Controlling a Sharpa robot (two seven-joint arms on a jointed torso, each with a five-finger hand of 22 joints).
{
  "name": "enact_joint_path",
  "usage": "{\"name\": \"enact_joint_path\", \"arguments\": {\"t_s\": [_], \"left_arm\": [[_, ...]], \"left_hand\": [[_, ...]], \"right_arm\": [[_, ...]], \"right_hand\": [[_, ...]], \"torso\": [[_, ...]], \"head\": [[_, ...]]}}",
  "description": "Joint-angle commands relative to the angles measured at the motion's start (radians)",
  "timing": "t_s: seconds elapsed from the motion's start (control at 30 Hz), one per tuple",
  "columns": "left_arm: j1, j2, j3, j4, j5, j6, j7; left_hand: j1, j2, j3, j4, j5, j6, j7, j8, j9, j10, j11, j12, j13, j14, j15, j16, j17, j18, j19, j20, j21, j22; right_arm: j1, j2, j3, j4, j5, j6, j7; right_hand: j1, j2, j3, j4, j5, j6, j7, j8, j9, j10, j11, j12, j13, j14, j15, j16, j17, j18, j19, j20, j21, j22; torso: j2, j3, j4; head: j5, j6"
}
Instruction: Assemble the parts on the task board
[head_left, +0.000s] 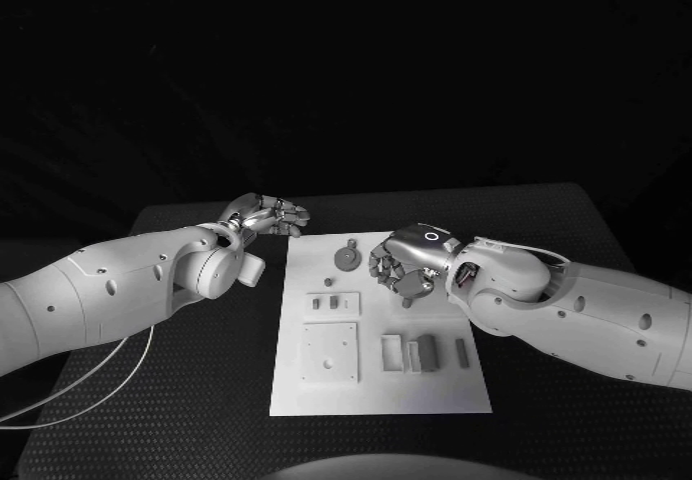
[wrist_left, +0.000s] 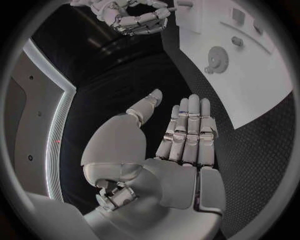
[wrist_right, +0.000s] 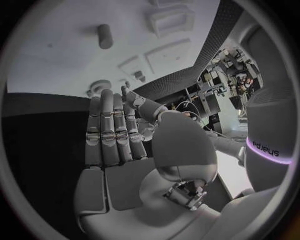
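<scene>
At the centre of the black table (head_left: 188, 400) lies the task board (head_left: 433, 395), a white rectangular plate, long axis running near to far; on its far part rests a round toothed part (head_left: 348, 257) with a small peg-like piece just beyond it, seemingly a gear, though the view is too coarse to be sure; toward the middle sits a small plate with two small blocks on it and one open slot; nearer, on the left, a larger square plate with holes (head_left: 329, 352); to its right, upright slab-like parts (head_left: 410, 352) and a thin bar (head_left: 462, 351) near the right edge. Left hand (head_left: 267, 215) hovers off the board's far-left corner, above the table; the left wrist view shows its fingers (wrist_left: 190, 130) extended side by side and the palm empty, so it is released. Right hand (head_left: 408, 265) hangs over the far-right part of the board, just beside the toothed part; its fingers (wrist_right: 112, 130) are curled and partly closed, probably on a small part. Judged from this layout, the step in hand is the carrying of a part, probably a small one already picked; no part appears yet mated. Next move calls for lowering the right hand toward the nearer part of the board.
</scene>
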Motion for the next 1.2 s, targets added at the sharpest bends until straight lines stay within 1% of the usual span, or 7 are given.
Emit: {"name": "enact_joint_path", "arguments": {"t_s": [0.03,0.2,0.3,0.43,0.57,0.8,1.2], "left_arm": [[0.002,0.004,0.001,0.000,0.017,-0.008,0.011],[0.002,0.005,0.001,-0.004,0.029,-0.014,0.015],[0.004,0.009,0.001,-0.011,0.039,-0.019,0.017],[0.006,0.014,0.001,-0.018,0.044,-0.021,0.018],[0.008,0.019,0.001,-0.022,0.048,-0.020,0.017],[0.009,0.023,0.001,-0.023,0.048,-0.018,0.015],[0.010,0.029,0.001,-0.024,0.048,-0.015,0.015]], "left_hand": [[-0.003,-0.002,-0.005,0.002,-0.002,-0.007,0.000,0.004,-0.001,-0.009,-0.001,0.002,-0.001,0.009,0.000,-0.006,0.002,-0.005,0.002,0.000,0.004,-0.002],[-0.004,-0.002,-0.005,0.002,-0.002,-0.006,-0.001,0.005,-0.001,-0.009,-0.001,0.003,-0.001,0.010,0.000,-0.007,0.003,-0.005,0.002,0.000,0.004,-0.002],[-0.004,-0.002,-0.005,0.002,-0.002,-0.005,-0.001,0.006,-0.001,-0.008,-0.002,0.003,-0.001,0.010,0.000,-0.008,0.004,-0.005,0.002,0.000,0.004,-0.003],[-0.004,-0.002,-0.006,0.002,-0.002,-0.005,-0.001,0.007,-0.001,-0.007,-0.002,0.004,0.000,0.010,-0.001,-0.009,0.005,-0.005,0.002,0.000,0.004,-0.004],[-0.004,-0.002,-0.006,0.002,-0.002,-0.005,-0.001,0.007,-0.001,-0.006,-0.002,0.004,0.000,0.010,-0.001,-0.009,0.005,-0.005,0.002,0.000,0.004,-0.004],[-0.005,-0.002,-0.006,0.002,-0.002,-0.004,-0.001,0.007,-0.001,-0.006,-0.002,0.004,0.000,0.011,0.000,-0.010,0.006,-0.005,0.002,0.000,0.004,-0.005],[-0.005,-0.002,-0.006,0.003,-0.002,-0.004,-0.002,0.008,-0.001,-0.006,-0.002,0.004,0.000,0.011,0.000,-0.012,0.007,-0.005,0.002,0.000,0.004,-0.006]], "right_arm": [[-0.009,0.019,-0.001,0.002,0.054,-0.045,0.049],[-0.035,0.052,-0.003,-0.018,0.051,-0.032,0.054],[-0.052,0.073,-0.009,-0.033,0.040,-0.029,0.058],[-0.072,0.094,-0.016,-0.043,0.021,-0.021,0.062],[-0.083,0.106,-0.024,-0.056,-0.005,-0.015,0.063],[-0.089,0.117,-0.038,-0.064,-0.031,-0.003,0.063],[-0.117,0.144,-0.046,-0.072,-0.057,0.007,0.063]], "right_hand": [[0.001,-0.002,0.005,0.000,0.001,0.005,0.002,0.003,0.003,0.003,0.002,-0.003,0.001,0.006,-0.003,-0.007,0.002,0.006,0.007,0.001,0.001,0.001],[0.000,0.000,0.006,0.000,0.001,0.003,0.003,0.002,0.004,0.002,0.003,-0.005,0.003,0.006,-0.003,-0.009,0.004,0.006,0.006,0.001,0.000,0.002],[0.000,0.000,0.006,-0.001,0.001,0.002,0.003,0.002,0.005,0.001,0.003,-0.006,0.004,0.005,-0.003,-0.010,0.005,0.006,0.006,0.001,-0.001,0.002],[0.000,0.001,0.007,-0.001,0.001,0.002,0.003,0.002,0.005,0.001,0.003,-0.007,0.004,0.005,-0.003,-0.011,0.005,0.006,0.006,0.001,-0.001,0.002],[-0.001,0.001,0.007,-0.001,0.001,0.002,0.003,0.001,0.006,0.001,0.003,-0.007,0.005,0.005,-0.002,-0.012,0.006,0.006,0.005,0.001,-0.002,0.003],[-0.001,0.001,0.007,-0.001,0.001,0.002,0.003,0.001,0.007,0.001,0.003,-0.008,0.006,0.005,-0.002,-0.013,0.007,0.006,0.005,0.001,-0.002,0.003],[-0.001,0.001,0.007,-0.001,0.001,0.001,0.003,0.001,0.009,0.001,0.003,-0.009,0.008,0.005,-0.002,-0.014,0.009,0.006,0.005,0.001,-0.003,0.004]], "torso": [[0.000,-0.0015,-0.0009],[0.000,-0.0024,0.0004],[0.000,-0.0023,-0.0006],[0.001,-0.0011,0.0013],[0.000,-0.0003,-0.0001],[0.001,-0.0012,-0.0009],[0.001,-0.0001,-0.0003]], "head": [[0.027,-0.007],[0.040,-0.012],[0.053,-0.017],[0.072,-0.028],[0.091,-0.040],[0.104,-0.049],[0.115,-0.060]]}}
